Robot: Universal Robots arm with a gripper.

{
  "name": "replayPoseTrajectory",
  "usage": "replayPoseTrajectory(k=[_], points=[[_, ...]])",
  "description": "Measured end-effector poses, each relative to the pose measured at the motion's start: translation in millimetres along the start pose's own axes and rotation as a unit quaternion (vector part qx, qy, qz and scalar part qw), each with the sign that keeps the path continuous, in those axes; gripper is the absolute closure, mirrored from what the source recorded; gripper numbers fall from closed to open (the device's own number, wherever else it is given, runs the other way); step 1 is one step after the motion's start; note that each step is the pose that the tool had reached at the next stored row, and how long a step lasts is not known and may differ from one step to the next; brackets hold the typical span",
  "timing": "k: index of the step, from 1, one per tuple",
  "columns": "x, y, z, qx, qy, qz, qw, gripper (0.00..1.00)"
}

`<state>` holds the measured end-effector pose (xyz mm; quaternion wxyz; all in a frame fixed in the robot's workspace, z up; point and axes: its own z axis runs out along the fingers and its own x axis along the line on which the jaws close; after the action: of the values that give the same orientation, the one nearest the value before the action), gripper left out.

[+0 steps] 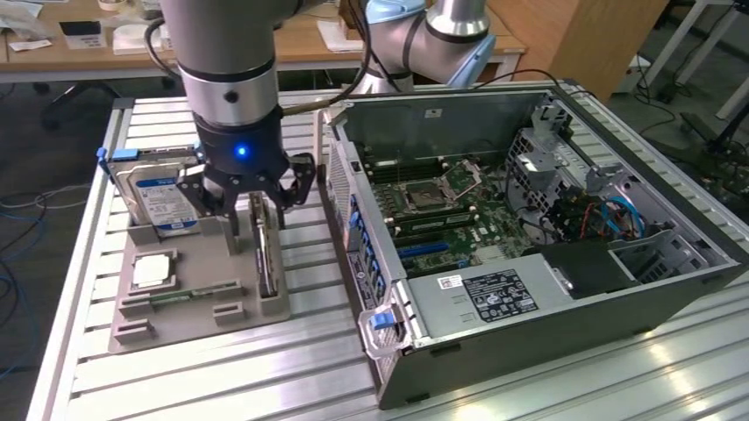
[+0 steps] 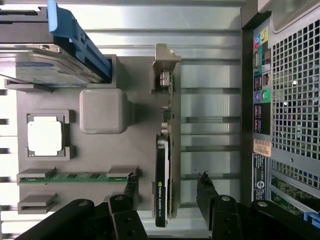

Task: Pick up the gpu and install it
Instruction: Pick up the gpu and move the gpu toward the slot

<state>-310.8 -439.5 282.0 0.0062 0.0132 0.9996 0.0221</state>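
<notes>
Hanging over the grey holder tray (image 1: pixel 193 309), the arm (image 1: pixel 234 79) has its jaws spread wide, grasping nothing. One of the fingers (image 2: pixel 131 184) stands on each side of the gpu (image 2: pixel 161 192), and neither visibly touches it. The gpu stands on edge in its slot at the side of the tray nearest the open computer case (image 1: pixel 550 289). The hard drive (image 1: pixel 164 200) and the square chip (image 1: pixel 153 272) sit in the same tray, on the slatted metal worktop (image 1: pixel 234 373).
</notes>
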Motion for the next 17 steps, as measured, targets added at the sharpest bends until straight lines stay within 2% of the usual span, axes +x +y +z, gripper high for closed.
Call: replayPoseTrajectory(k=[11,17], points=[[-1.3,-0.6,16.0,0.0,0.0,0.0,1.0,0.41],[-1.1,2.1,26.2,0.0012,-0.0001,0.0,1.0,0.41]])
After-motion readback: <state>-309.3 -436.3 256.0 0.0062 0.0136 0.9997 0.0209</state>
